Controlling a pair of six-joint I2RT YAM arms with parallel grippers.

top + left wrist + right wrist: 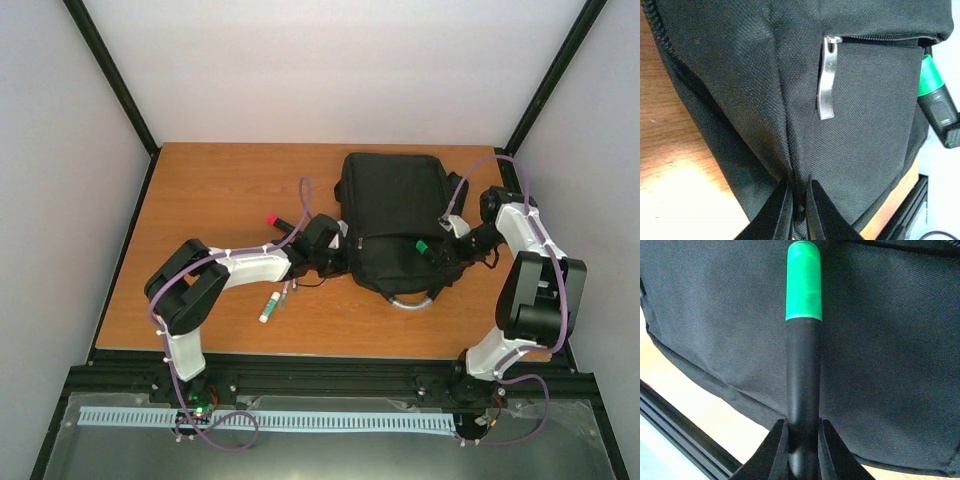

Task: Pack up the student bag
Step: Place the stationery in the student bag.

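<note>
The student bag lies flat on the wooden table, black, its grey handle toward me. My left gripper is shut on a fold of the bag's front-pocket fabric at the bag's left edge; a metal zip pull hangs above it. My right gripper is shut on a black marker with a green cap, held over the bag's right side, cap pointing at the pocket opening. The marker also shows in the left wrist view.
A marker with a red cap lies left of the bag by the left arm. A white tube with a green label lies on the table near the front. A black frame rail runs along the near edge.
</note>
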